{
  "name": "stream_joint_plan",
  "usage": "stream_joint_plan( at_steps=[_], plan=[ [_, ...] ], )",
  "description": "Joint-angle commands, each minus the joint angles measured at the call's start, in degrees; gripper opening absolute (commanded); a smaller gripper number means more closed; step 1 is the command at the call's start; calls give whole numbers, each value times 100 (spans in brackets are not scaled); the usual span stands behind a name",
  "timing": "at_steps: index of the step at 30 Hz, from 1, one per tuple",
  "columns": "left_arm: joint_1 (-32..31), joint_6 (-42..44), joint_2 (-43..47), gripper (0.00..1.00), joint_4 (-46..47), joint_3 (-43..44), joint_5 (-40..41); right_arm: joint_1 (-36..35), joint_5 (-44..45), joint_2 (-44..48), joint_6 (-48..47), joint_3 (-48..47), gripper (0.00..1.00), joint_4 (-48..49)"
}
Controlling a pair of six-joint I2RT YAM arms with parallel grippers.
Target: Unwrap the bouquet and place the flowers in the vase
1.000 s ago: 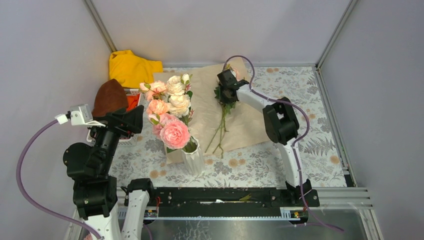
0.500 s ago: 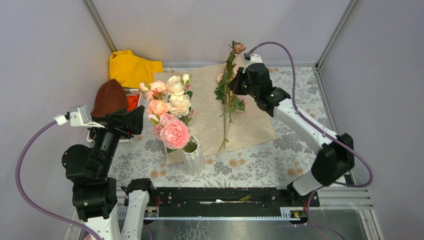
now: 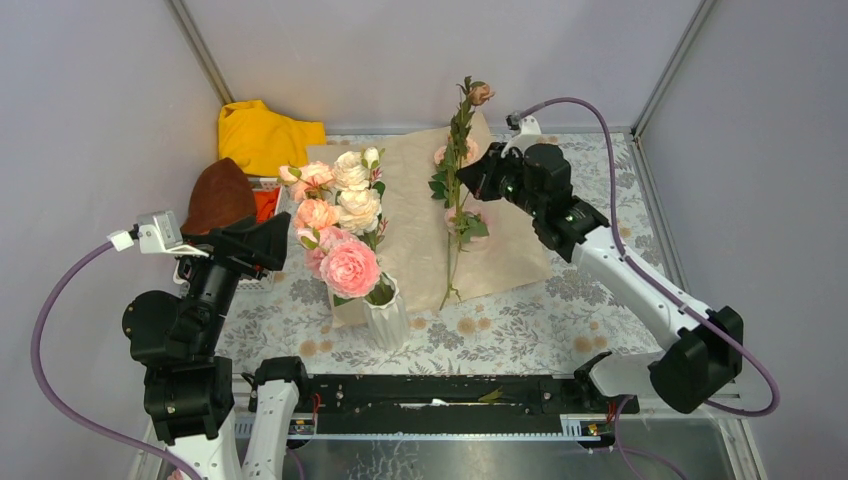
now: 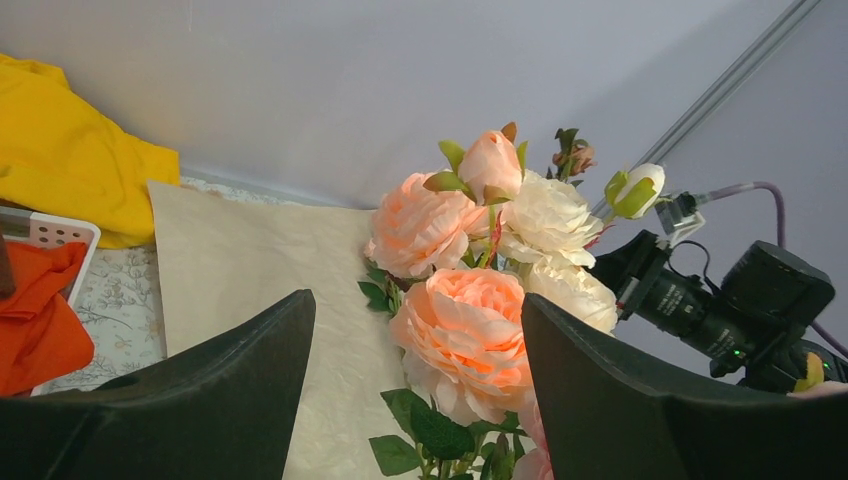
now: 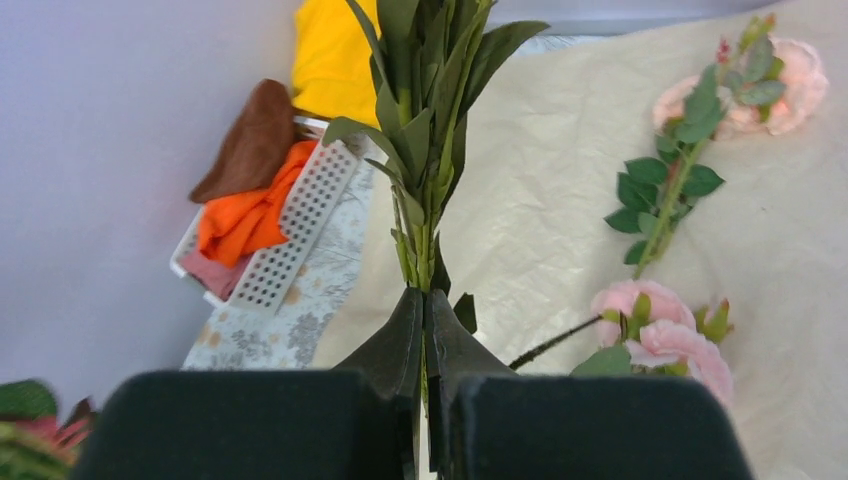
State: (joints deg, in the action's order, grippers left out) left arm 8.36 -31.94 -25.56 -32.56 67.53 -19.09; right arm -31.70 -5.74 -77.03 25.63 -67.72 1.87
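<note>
Two black-and-white jointed arms, each trailing a cable.
The left black-and-white jointed arm (image 3: pixel 185 325) and its right twin (image 3: pixel 625 276) pair chunky matte-black joint housings with smooth white link tubes. A thin lilac cable (image 3: pixel 40 330) loops off each wrist. A small white box-shaped camera (image 3: pixel 160 230) is mounted on the left wrist. The broad, tapered black plastic fingers (image 4: pixel 620 400) look matte, and a tiny green light (image 4: pixel 736 352) glows on the right wrist housing.

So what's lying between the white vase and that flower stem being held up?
Mostly bare tan paper; a loose stem of pink roses also lies there, right beside and partly under the held stem. The overhead view shows it best.
</note>
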Motion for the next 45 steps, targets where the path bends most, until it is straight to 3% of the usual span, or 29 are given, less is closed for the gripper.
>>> stream_joint_plan(
  at_steps=[1,7,14,21,25,38,45],
  plan=[
    [30,-88,86,82,349,105,-96,24,-654,630,113,128,0,1153],
    [40,-118,85,82,346,89,-91,24,-717,695,-149,-393,0,1334],
    [40,-110,113,82,347,63,-55,20,1540,-209,-1037,-1522,0,-149],
    [37,-88,64,82,347,-55,-33,17,1984,-434,-1322,-1520,0,-90],
    [39,-71,59,82,382,-130,9,19,1312,-49,-1149,-1337,0,208],
    [40,-157,47,82,575,-315,-47,-363,-1788,2477,-641,325,0,2419],
    [34,-125,89,82,556,-228,15,-598,-2903,2569,-37,670,0,3822]
  ],
)
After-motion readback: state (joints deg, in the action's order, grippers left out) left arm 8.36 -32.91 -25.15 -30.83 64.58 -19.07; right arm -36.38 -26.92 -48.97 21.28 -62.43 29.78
